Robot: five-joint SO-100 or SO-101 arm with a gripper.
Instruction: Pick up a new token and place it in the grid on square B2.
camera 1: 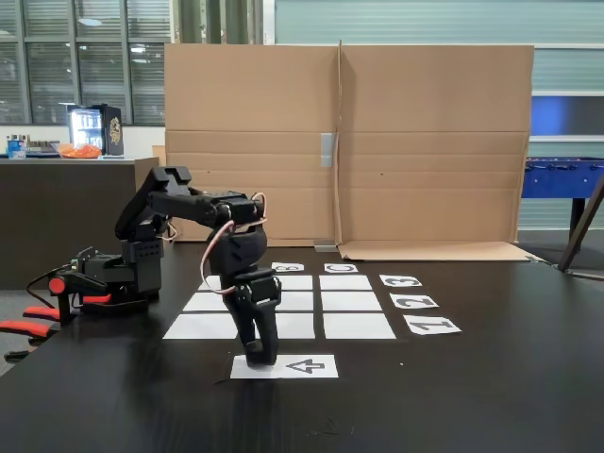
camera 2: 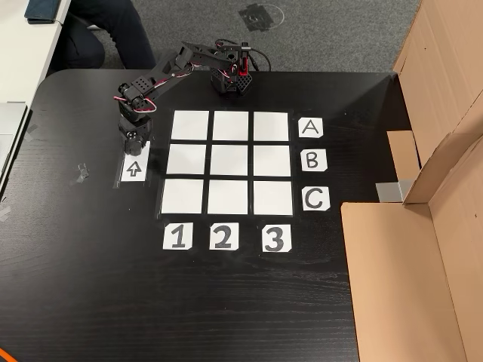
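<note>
A tall folded cardboard screen (camera 1: 344, 151) stands behind my black worktop (camera 2: 249, 302), with office windows and a counter beyond it. On the worktop lies the grid (camera 2: 229, 163), nine white paper rectangles in three rows, with letter cards (camera 2: 312, 161) along one edge and number cards (camera 2: 223, 237) along another. All nine cells look bare in both fixed views. Square B2 (camera 2: 229, 159) is the centre cell.

My arm (camera 1: 189, 208) reaches out from its base (camera 2: 231, 78) at the worktop's far edge in the top-down fixed view, folded at the elbow, and points straight down. My gripper (camera 1: 261, 357) rests its tips on the end of the white strip with the arrow (camera 2: 133, 167), just outside the grid on the column-1 side. The arrow points at me along the strip.

The token should be in my gripper, but I cannot make out the small black puck in either view; black on black, and my fingers hide that spot. But my jaws have closed and stopped partway, most likely on it.

What matters next, as I judge it: square B2 lies from my gripper across the grid's first column, sideways and slightly toward the number cards in the top-down view, so I must now lift and swing over one cell.
</note>
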